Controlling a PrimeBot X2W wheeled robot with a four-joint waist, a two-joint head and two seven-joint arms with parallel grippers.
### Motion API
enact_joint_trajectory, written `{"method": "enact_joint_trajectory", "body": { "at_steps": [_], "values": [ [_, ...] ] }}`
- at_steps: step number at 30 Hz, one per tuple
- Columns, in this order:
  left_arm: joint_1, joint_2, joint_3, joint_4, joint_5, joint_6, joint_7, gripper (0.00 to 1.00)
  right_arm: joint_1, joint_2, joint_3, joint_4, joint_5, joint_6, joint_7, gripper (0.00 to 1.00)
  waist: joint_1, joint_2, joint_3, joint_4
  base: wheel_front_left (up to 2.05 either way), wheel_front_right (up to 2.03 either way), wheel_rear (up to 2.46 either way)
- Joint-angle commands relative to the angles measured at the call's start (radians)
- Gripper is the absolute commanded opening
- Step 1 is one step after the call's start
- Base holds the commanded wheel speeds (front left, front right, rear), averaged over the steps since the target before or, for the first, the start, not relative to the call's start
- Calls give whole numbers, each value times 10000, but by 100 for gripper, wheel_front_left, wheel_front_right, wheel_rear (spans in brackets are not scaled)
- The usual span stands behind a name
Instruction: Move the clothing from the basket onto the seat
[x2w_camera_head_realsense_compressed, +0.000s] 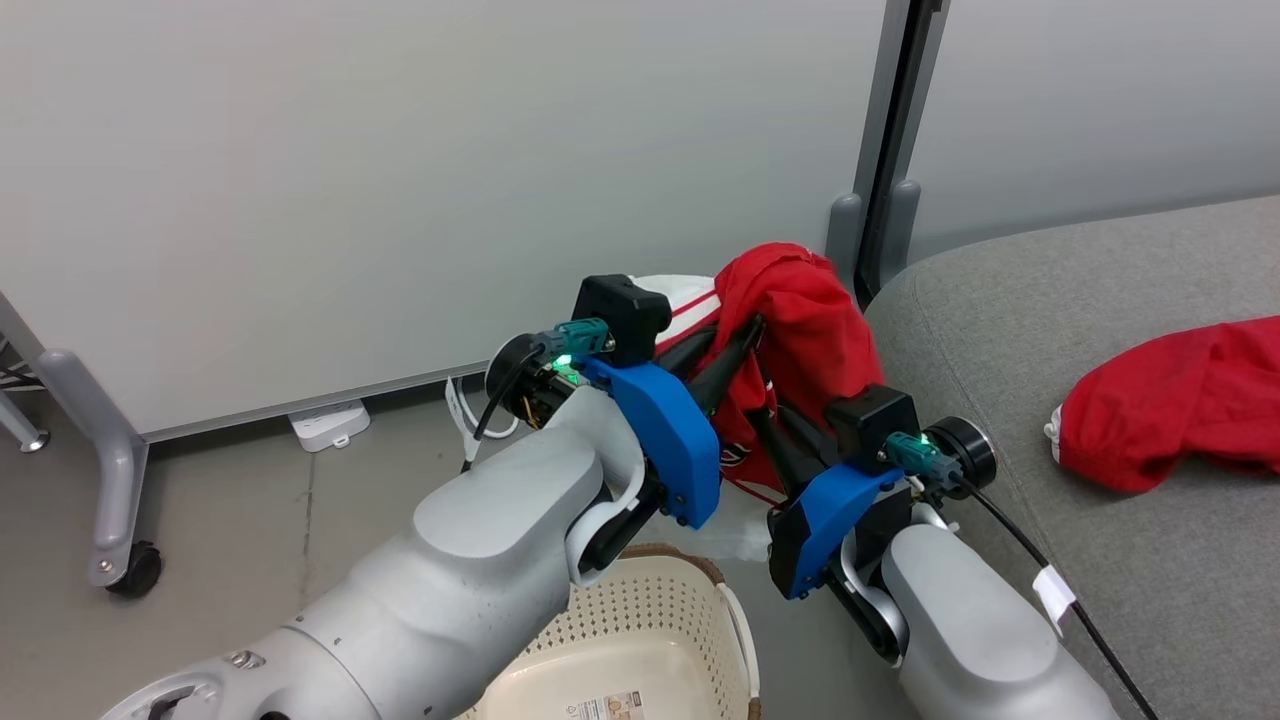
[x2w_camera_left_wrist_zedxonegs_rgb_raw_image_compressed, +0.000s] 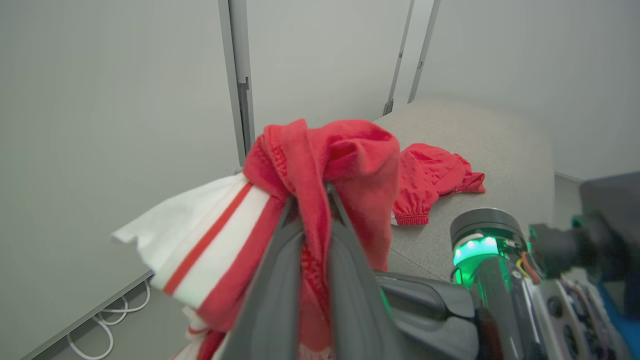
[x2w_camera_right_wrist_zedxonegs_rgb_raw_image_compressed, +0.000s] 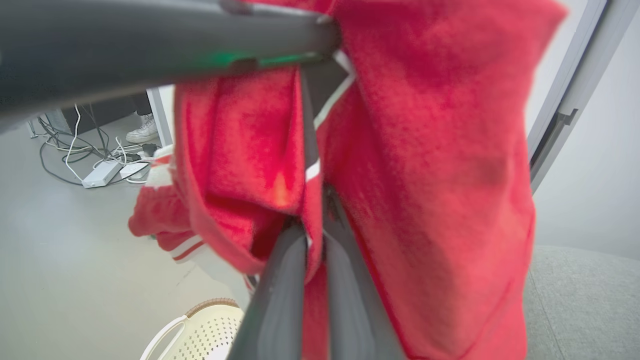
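Red fabric is bunched in mid-air between the two arms: a red garment (x2w_camera_head_realsense_compressed: 815, 320) with a white, red-striped panel hangs above and beyond the basket (x2w_camera_head_realsense_compressed: 650, 610), just beside the rounded corner of the grey sofa (x2w_camera_head_realsense_compressed: 1050, 290) but not resting on it. The left gripper (x2w_camera_head_realsense_compressed: 755, 328) has its two dark fingers drawn narrow on a fold near the top of the bundle, with cloth squeezed between them in the left wrist view. The right gripper (x2w_camera_head_realsense_compressed: 758, 405) is pinched on a lower fold of the same piece, its fingers nearly together around red cloth in the right wrist view, where one finger of the other arm crosses the top as a dark bar. A second red garment (x2w_camera_head_realsense_compressed: 1170, 400) lies crumpled on the sofa cushion, well apart from the held one. The basket stands on the pale floor below the forearms, its brown rim and one white handle visible, with a label on its bottom. Behind the bundle stand pale partition panels joined by a dark post (x2w_camera_head_realsense_compressed: 890, 150). At the foot of the left panel lie a white power strip (x2w_camera_head_realsense_compressed: 325, 422) and looped white cables (x2w_camera_head_realsense_compressed: 465, 415), and a castor (x2w_camera_head_realsense_compressed: 135, 572) sits further left. The right arm's black cable runs across the sofa's front edge.
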Motion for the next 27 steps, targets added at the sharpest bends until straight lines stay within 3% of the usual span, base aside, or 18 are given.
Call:
{"method": "enact_joint_trajectory", "body": {
  "at_steps": [1,7,14,20,27],
  "values": [
    [-30,18,18,-35,55,7,-239,100,-105,10,44,65,27,-3,-45,0,1,0,1,-12,0,0,0],
    [511,26,288,92,594,-164,-771,100,-158,11,-106,-45,-8,-4,-173,0,1,0,33,-2,0,0,0],
    [2611,934,2800,-2258,3128,-32,-797,100,-2,13,-365,-206,-178,-3,-242,0,1,0,219,110,0,0,0],
    [5294,1853,4399,-4017,4953,-296,-800,100,207,11,-605,-366,-299,-3,-184,0,1,0,309,257,0,0,0],
    [7313,1975,5896,-4983,5894,-295,-800,100,374,8,-910,-468,-450,-3,-151,0,1,0,294,443,0,0,0]
  ]
}}
